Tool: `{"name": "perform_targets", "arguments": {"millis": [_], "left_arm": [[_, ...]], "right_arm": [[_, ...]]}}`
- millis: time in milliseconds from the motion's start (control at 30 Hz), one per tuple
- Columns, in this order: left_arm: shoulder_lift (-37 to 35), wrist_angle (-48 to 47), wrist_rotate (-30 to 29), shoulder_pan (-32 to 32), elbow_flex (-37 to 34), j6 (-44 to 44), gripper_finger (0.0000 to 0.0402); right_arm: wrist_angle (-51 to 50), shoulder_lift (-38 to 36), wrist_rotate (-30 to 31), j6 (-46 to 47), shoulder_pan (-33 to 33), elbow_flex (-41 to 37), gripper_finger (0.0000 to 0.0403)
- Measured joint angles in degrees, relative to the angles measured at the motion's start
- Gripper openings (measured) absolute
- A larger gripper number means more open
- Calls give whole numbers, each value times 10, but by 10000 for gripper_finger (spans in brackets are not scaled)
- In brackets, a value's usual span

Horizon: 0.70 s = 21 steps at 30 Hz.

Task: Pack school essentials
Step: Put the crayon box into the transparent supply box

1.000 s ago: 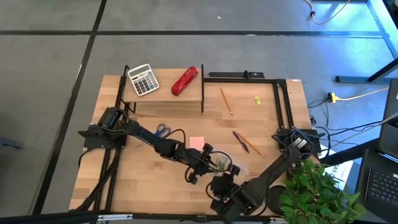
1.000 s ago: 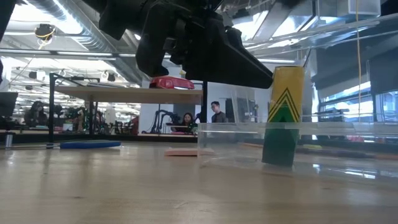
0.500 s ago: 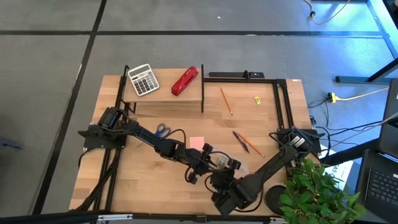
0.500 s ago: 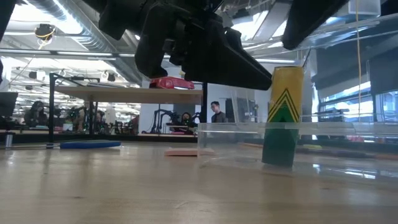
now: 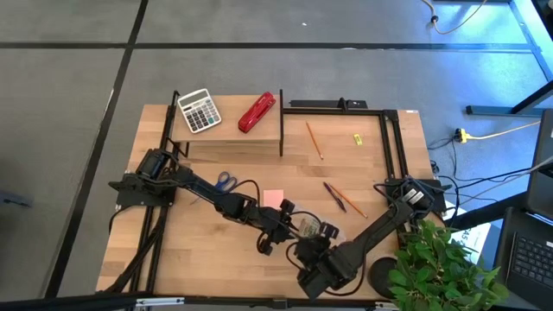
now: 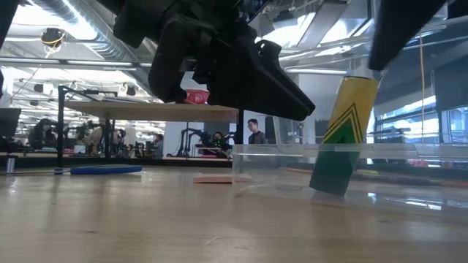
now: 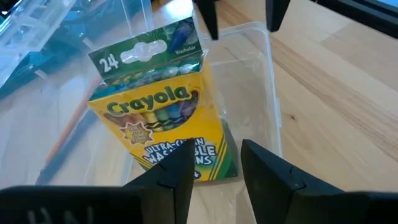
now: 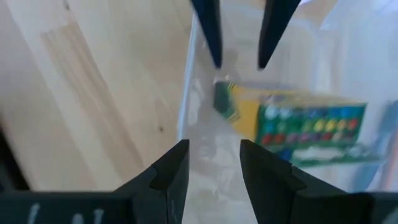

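Low view: crayon box (image 6: 342, 135) now leans in the clear plastic bin (image 6: 307, 172), upright a second ago.
Left claw (image 7: 214, 165) and right claw (image 8: 214, 163) hover spread over the glossy yellow-green cardboard box, inside the bin on the wooden desk (image 5: 207, 250).

High view looking straight down on table (image 5: 199, 259) and both arms. Low view level at tabletop, facing the room, close on crayon box (image 6: 341, 135) at 3 o'clock. Both wrist views tight over that same box in clear bin (image 7: 267, 87).
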Motion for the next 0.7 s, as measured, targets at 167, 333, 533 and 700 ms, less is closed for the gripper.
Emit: {"name": "perform_targets", "arguments": {"millis": [167,333,533,700], "left_arm": [[0,0,0,0,0,0,124],[0,-3,5,0,0,-3,124],[0,-15,3,0,0,-3,124],[0,-15,3,0,0,-3,124]], "right_arm": [[-5,0,-30,26,0,0,145],[-7,0,-27,37,0,1,145],[-17,-1,92,16,5,47,145],[-53,-2,144,4,2,53,145]]}}
